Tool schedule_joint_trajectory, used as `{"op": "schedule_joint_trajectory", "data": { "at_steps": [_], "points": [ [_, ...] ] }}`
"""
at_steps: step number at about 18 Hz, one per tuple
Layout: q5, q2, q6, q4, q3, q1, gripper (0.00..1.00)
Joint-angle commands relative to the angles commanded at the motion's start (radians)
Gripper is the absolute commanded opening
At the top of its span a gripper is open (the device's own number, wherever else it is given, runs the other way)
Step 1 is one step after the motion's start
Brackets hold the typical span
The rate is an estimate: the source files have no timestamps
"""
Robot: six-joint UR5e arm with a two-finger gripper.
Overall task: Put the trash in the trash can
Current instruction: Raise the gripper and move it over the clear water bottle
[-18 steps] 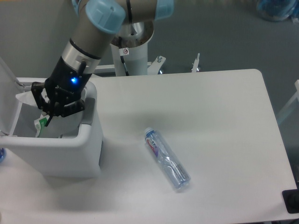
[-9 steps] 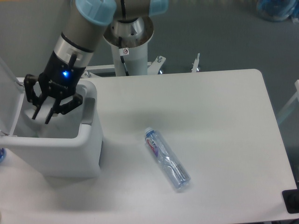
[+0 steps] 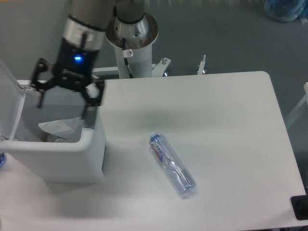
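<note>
The crumpled wrapper [image 3: 60,127] lies inside the open white trash can [image 3: 89,144], so I judge that half of the job done. My gripper [image 3: 65,98] hangs above the can's mouth, fingers spread wide and empty. Outstanding: the clear plastic bottle [image 3: 172,164] on its side on the table [image 3: 231,120], well apart from the can.

Pincer [image 3: 65,98] spread wide (pointing down)

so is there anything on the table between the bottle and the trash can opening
Nothing visible does. The bottle lies alone on the white table, with only bare tabletop between it and the trash can. The can's lid is up and its opening is uncovered, the wrapper already inside. The open gripper hangs above the opening.
</note>
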Motion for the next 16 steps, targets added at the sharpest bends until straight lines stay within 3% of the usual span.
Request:
{"op": "schedule_joint_trajectory", "data": {
  "at_steps": [5, 10, 16],
  "points": [
    [0.006, -0.093, -0.02, 0.002, 0.006, 0.134, 1.0],
    [0.178, -0.274, -0.012, 0.021, 0.092, 0.134, 1.0],
    [0.245, -0.385, -0.012, 0.02, 0.114, 0.106, 1.0]
  ]
}}
